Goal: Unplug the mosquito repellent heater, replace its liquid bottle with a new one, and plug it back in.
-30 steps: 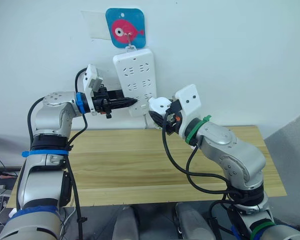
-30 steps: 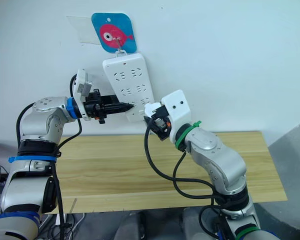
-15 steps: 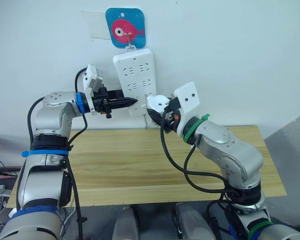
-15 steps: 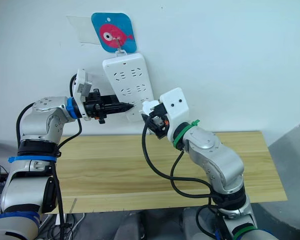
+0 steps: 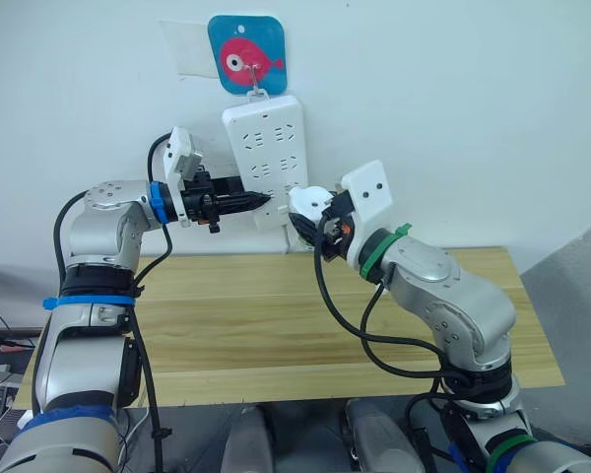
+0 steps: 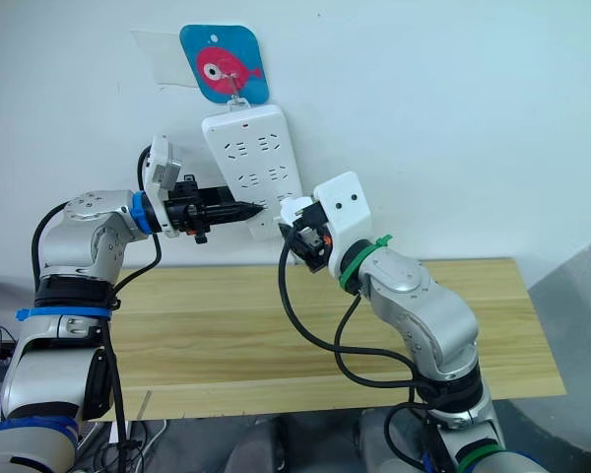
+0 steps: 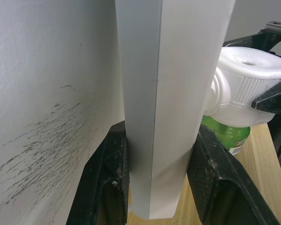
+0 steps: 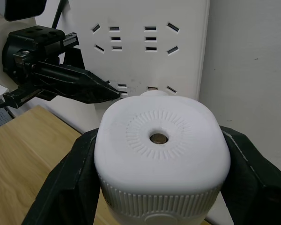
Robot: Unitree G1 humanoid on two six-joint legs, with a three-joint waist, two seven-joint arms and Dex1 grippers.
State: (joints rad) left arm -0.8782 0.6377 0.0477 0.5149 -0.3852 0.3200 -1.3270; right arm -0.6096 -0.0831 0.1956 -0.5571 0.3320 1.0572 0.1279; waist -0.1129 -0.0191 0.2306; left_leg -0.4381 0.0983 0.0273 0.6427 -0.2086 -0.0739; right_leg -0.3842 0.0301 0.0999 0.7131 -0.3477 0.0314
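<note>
The right gripper (image 8: 159,187) pinches the mosquito repellent heater (image 8: 161,145) between both black fingers, holding it at the lower right corner of the power strip (image 5: 266,153), against the strip's face. A green liquid bottle (image 7: 227,133) hangs beneath the heater. The left gripper (image 7: 154,187) clamps the left edge of the power strip, one finger on each side. The strip hangs from a fish-printed hook (image 5: 246,54), above the wooden table (image 5: 276,315).
</note>
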